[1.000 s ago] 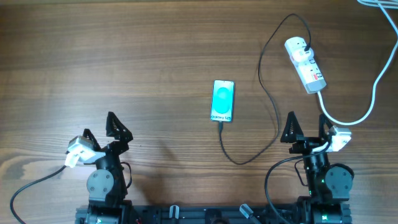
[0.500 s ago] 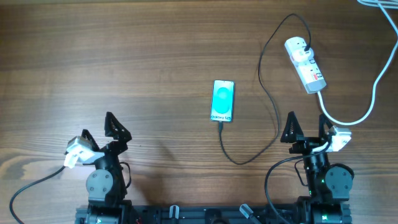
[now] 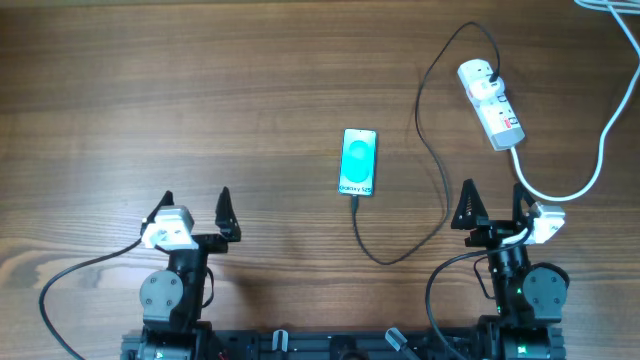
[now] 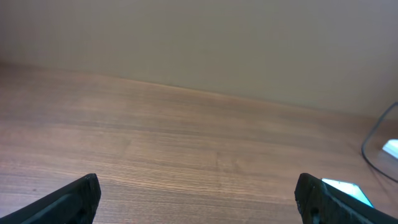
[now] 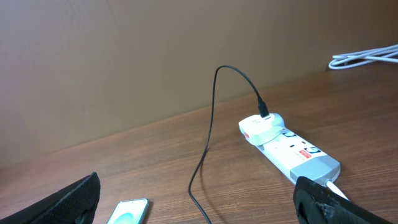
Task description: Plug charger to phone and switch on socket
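While L gripper & R gripper both gape empty, you should chk charger tip seats at phone's 6 o'clock edge, then press socket switch squarely.

One phone, one black charger cable, one white power strip, one thick white cord, two robot arms.

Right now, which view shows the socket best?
Right wrist: the socket is large and whole, red marks and plugged-in white adapter clear. Overhead shows it whole but small. Left wrist: only a white sliver at the right edge, unidentifiable.
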